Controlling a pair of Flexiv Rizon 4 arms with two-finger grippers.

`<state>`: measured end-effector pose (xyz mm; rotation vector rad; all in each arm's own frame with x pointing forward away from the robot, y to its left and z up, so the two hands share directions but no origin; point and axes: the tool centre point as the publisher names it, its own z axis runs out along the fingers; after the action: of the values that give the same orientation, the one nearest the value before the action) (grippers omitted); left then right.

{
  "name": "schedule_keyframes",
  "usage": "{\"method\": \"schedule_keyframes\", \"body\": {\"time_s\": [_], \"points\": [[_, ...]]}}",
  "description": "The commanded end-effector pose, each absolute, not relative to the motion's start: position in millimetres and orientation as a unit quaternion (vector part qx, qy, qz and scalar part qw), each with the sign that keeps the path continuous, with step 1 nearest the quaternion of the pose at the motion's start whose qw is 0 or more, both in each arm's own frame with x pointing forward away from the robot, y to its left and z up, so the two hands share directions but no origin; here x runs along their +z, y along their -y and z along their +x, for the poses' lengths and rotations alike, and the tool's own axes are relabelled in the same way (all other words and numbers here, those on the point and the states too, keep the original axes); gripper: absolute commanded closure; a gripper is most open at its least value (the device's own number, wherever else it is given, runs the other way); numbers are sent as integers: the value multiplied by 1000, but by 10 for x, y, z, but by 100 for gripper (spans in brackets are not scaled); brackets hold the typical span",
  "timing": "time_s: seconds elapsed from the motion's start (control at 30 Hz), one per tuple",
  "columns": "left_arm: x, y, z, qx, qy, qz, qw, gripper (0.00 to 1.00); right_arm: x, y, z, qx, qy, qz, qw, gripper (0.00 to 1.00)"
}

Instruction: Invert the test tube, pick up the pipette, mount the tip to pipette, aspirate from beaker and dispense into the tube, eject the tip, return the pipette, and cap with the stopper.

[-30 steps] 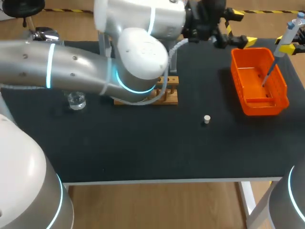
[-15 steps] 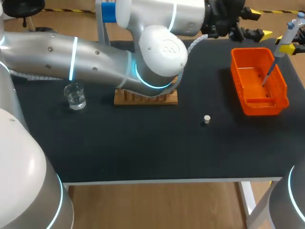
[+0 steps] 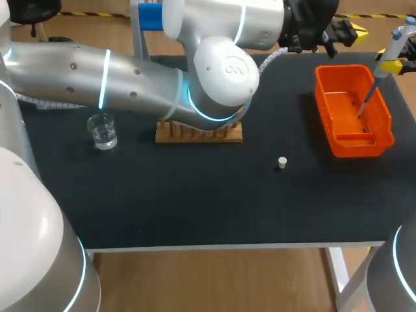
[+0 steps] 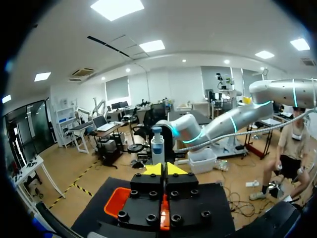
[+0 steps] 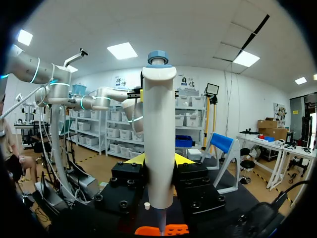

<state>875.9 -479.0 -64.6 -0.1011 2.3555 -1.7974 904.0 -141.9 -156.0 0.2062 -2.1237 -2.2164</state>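
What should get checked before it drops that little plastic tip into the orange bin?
1. Pipette clamped in the right tool: ok.
2. Tip mounted on the pipette: ok.
3. Tip above the orange bin: ok.
4. Left tool off to the bin's side, not under the pipette: ok.
5. Stopper free on the table: ok.
6. Test tube upright in the rack: cannot tell, the left arm hides it.

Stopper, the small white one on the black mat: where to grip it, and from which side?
Grip the small white cylindrical stopper across its round side wall, coming straight down from above. It appears to stand upright, alone on the black table mat, with nothing close beside it.
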Motion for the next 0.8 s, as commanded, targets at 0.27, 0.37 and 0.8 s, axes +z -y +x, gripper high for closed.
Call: {"method": "schedule_keyframes", "body": {"time_s": [0.27,0.37,0.8], "points": [[-649,4796,8761,-604,-791,-34,88,100,-1563,1440,9056,-720,690,69,35,100],[-649,4796,8761,-604,-791,-34,88,100,-1563,1440,9056,-720,690,69,35,100],[-649,4847,8775,-616,-783,-38,77,100,-1563,1440,9056,-720,690,69,35,100]]}}
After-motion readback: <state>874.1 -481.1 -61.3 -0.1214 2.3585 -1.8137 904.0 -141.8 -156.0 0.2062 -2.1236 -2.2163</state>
